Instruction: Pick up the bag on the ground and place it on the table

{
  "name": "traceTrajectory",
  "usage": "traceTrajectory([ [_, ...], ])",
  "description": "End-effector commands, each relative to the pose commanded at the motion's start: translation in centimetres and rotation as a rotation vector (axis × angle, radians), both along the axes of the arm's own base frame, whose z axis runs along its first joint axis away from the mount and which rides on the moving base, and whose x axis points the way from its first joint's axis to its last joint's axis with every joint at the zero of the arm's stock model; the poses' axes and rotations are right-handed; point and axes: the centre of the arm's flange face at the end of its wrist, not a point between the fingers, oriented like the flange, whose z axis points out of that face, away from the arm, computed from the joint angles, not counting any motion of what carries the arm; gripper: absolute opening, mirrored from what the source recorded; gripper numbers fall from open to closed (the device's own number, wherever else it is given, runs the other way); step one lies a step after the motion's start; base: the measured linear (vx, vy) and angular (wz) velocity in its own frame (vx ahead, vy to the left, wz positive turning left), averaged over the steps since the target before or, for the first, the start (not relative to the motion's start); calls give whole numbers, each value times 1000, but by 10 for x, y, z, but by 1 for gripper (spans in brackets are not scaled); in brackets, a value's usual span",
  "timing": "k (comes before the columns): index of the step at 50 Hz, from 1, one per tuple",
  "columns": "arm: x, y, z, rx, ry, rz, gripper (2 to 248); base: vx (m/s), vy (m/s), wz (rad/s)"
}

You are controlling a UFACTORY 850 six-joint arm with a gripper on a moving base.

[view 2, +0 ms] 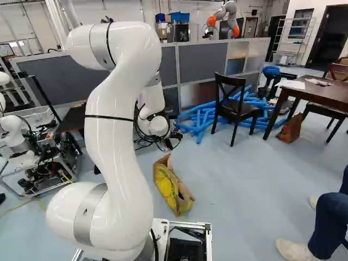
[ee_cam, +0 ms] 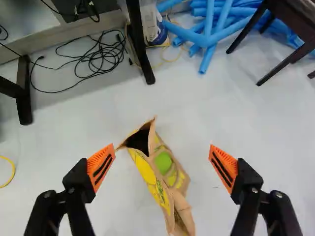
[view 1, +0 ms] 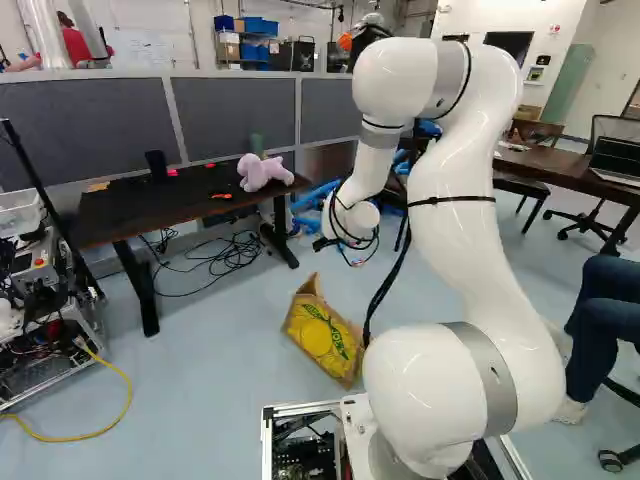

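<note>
In the left base view the gripper (view 1: 324, 243) hangs from the wrist, above and beyond the bag (view 1: 322, 338). The wrist view shows the gripper (ee_cam: 162, 149) open, its orange pads wide apart. Below it on the floor lies the brown and yellow paper bag (ee_cam: 170, 179), visible between the fingers and touched by neither. Its mouth gapes dark at the end farther from the gripper's base. In the right base view the bag (view 2: 173, 187) lies just ahead of the base. A black-topped table (view 1: 120, 214) stands at the left of the left base view.
A pink plush toy (view 1: 262, 172) sits on the black table; cables (view 1: 225, 260) lie beneath. Blue tubes (view 2: 201, 117) and a dark chair (view 2: 235, 106) stand beyond the bag. A seated person's legs (view 2: 326, 217) are at right. Another robot (view 2: 16, 136) stands at left.
</note>
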Motion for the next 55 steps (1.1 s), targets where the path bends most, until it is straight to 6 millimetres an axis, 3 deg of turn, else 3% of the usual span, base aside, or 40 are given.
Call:
traceTrajectory([
  [55,17,94,-91,-100,326,270,247,0,0,0],
])
